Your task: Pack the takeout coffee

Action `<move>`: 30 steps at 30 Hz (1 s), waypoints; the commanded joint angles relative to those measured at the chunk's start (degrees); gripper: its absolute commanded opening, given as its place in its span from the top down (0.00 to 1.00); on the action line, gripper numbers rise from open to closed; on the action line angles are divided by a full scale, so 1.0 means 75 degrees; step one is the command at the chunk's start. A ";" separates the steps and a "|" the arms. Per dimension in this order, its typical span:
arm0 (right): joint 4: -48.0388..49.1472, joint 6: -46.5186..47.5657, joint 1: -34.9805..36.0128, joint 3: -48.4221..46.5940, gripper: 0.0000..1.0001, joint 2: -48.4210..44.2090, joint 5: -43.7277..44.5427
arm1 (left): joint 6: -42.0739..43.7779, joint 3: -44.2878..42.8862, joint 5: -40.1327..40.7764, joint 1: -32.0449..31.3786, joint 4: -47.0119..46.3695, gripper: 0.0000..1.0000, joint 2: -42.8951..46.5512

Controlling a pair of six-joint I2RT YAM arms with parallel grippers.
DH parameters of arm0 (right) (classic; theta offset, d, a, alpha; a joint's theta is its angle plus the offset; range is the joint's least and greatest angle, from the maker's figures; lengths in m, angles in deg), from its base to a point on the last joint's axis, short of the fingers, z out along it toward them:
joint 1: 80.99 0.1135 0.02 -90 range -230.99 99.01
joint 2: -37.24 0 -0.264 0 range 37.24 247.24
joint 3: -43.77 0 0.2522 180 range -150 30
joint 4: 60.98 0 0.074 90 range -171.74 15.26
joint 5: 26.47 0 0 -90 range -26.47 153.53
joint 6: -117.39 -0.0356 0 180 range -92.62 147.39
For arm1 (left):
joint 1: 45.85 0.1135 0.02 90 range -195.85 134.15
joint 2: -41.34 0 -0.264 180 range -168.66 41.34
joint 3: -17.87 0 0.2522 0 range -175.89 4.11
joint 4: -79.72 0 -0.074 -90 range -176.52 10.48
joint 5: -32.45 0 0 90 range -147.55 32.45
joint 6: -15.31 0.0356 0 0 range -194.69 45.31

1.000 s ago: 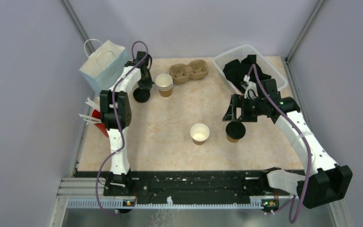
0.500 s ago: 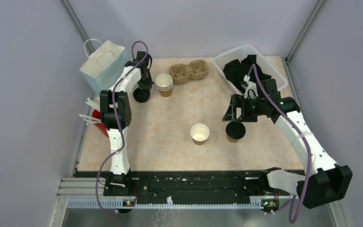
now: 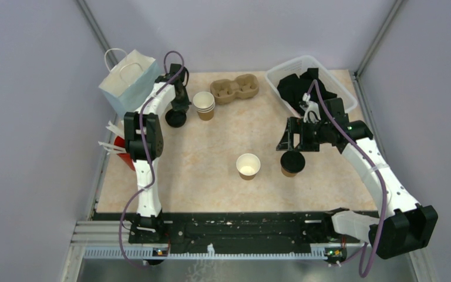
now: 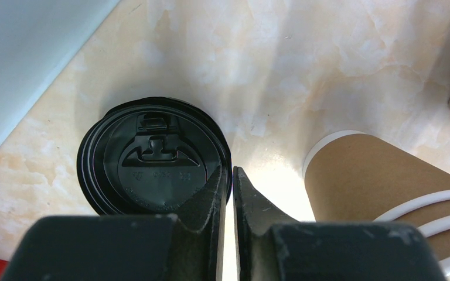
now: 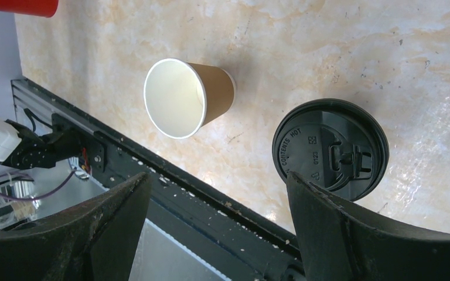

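Observation:
A kraft cup with a black lid on it [image 3: 292, 162] stands right of centre; it also shows in the right wrist view [image 5: 330, 149]. An open kraft cup, white inside [image 3: 248, 165], stands left of it and also shows in the right wrist view [image 5: 181, 96]. My right gripper [image 3: 295, 143] [image 5: 217, 199] is open and empty, just above and behind the lidded cup. A small stack of black lids [image 3: 176, 119] [image 4: 152, 158] lies far left. My left gripper [image 3: 178, 108] [image 4: 227, 181] is shut, its tips at the stack's right rim, with nothing seen between them.
A stack of spare kraft cups [image 3: 204, 104] [image 4: 375, 175] stands right of the lids. A brown two-hole carrier [image 3: 235, 88] lies at the back. A white paper bag [image 3: 128, 82] stands far left, a clear basket of black items [image 3: 332, 78] far right, a red cup of white sticks [image 3: 122, 154] at the left edge.

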 commanded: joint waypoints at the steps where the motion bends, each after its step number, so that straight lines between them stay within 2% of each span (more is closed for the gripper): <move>1: 0.0253 0.0102 -0.0065 0.0049 0.15 -0.0081 -0.0099 | 0.0120 -0.0324 -0.0026 0.0034 -0.0174 0.84 0.0180; 30: 0.0262 0.0114 -0.0064 0.0029 0.15 -0.0035 -0.0119 | 0.0165 -0.0353 -0.0015 0.0034 -0.0104 0.82 -0.0010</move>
